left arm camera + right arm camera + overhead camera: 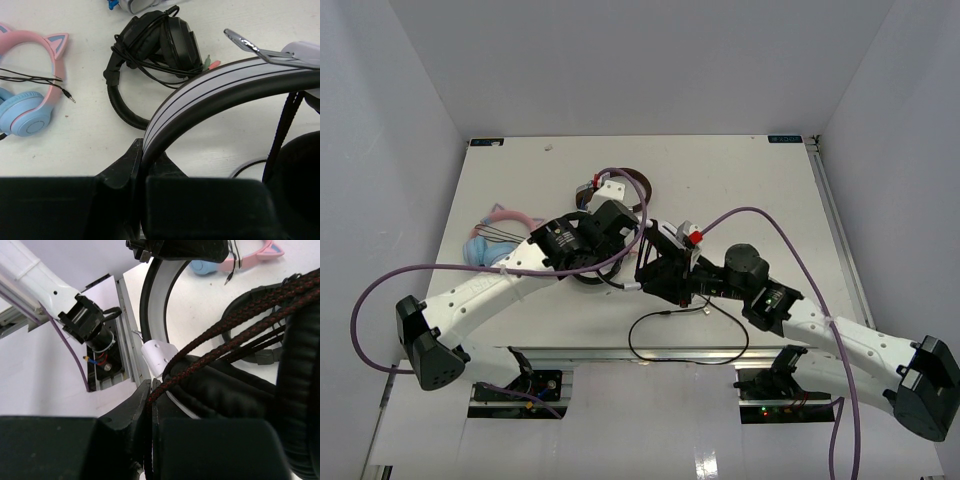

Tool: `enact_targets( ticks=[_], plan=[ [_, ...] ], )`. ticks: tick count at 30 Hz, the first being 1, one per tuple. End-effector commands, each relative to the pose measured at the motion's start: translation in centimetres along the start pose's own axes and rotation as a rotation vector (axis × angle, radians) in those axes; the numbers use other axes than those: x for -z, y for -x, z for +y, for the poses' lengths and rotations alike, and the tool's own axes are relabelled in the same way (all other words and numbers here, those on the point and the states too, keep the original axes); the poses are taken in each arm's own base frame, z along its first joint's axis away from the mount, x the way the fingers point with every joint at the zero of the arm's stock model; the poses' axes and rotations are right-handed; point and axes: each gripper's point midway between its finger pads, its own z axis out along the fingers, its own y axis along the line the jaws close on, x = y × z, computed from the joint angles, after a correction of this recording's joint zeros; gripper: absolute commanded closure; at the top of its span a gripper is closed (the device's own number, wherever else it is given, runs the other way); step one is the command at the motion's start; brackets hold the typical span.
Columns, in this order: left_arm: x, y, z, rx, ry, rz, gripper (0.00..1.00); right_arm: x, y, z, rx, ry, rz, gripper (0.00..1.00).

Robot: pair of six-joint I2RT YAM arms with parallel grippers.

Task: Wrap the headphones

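We note the left claw [141, 172] clamped on the headphones [210, 82], lower centre; right claw [150, 405] pinches their cable [240, 320].

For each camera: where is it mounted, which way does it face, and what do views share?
Top external: above and behind, looking down on the white table; both arms show.
Left wrist: on the left gripper, shut on the headband of the white over-ear headphones, facing all-black headphones.
Right wrist: on the right gripper, shut on a braided dark cable.
Shared: pink-and-blue cat-ear headphones in all three.
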Motion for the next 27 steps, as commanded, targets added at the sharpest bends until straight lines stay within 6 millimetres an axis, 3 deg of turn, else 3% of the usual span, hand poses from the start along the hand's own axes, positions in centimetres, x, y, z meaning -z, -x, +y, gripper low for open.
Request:
enact_targets(
  ticks=[1,9,15,27],
  plan=[
    [2.5,5.2,0.1,0.250,-0.078,-0.141,1.00,-0.2,-0.4,1.1,0.022,-0.019,-0.040,0.92],
    [2.9,5.2,-0.4,0.316,-0.114,-0.132,1.00,-1.2,-3.3,1.2,0.004,-0.080,-0.017,0.92],
    [2.8,5.3,-1.3,0.328,-0.143,-0.121,1.00,-2.4,-4.0,1.4,0.013,-0.112,0.007,0.84],
    [4.8,5.8,-0.4,0.399,-0.197,-0.164,1.00,-1.7,-5.7,-2.4,0.035,-0.361,-0.017,0.86]
  ],
)
